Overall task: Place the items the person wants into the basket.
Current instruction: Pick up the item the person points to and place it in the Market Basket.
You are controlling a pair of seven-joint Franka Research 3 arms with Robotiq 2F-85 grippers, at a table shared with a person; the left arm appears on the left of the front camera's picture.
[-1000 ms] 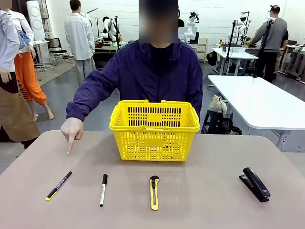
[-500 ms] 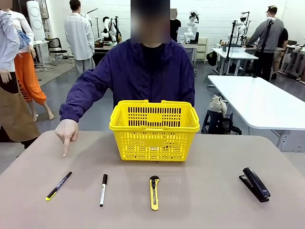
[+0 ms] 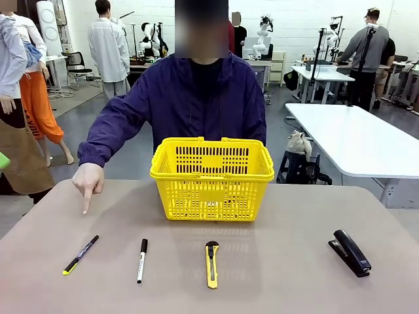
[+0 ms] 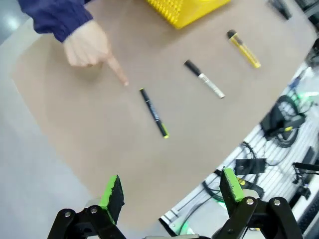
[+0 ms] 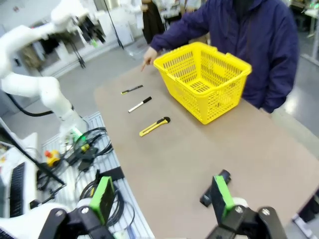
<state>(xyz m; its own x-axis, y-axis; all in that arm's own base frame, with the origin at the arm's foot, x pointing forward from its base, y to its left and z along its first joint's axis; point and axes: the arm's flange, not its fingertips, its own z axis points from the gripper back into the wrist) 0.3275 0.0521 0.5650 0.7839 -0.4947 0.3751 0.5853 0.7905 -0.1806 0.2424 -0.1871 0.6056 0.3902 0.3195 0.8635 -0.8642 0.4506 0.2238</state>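
L hand (image 4: 170,188) and R hand (image 5: 162,195): jaws are held wide apart, nothing gripped, both raised above surface (image 3: 281,281). Pen (image 3: 80,254) is laid at surface's left, near person's finger (image 3: 86,204), which is pointed down. Stapler (image 3: 350,252) is laid far right. Basket (image 3: 211,196) is set upright at centre.

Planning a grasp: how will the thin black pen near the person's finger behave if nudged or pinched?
The pen looks slim and straight, so probably stiff and light. Lying flat on the smooth table, it may roll if nudged.
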